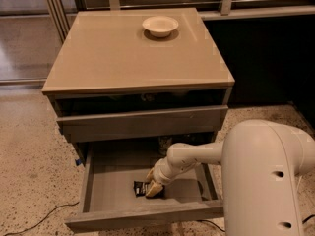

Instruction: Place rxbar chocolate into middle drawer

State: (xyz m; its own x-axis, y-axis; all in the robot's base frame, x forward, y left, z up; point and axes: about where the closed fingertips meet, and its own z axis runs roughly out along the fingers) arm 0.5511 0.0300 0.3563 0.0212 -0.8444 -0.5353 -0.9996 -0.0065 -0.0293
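The rxbar chocolate (141,188), a small black-wrapped bar, lies flat on the grey floor of the open middle drawer (108,181), near its front centre. My gripper (153,183) is down inside the drawer, at the bar's right end and touching or nearly touching it. The bar's right end is hidden behind the gripper. The white arm reaches in from the right.
A cream-white bowl (160,25) stands at the back of the cabinet top (123,58). A grey drawer front (142,123) sits above the open drawer. My white arm housing (270,181) fills the lower right. A cable (44,218) lies on the speckled floor at the left.
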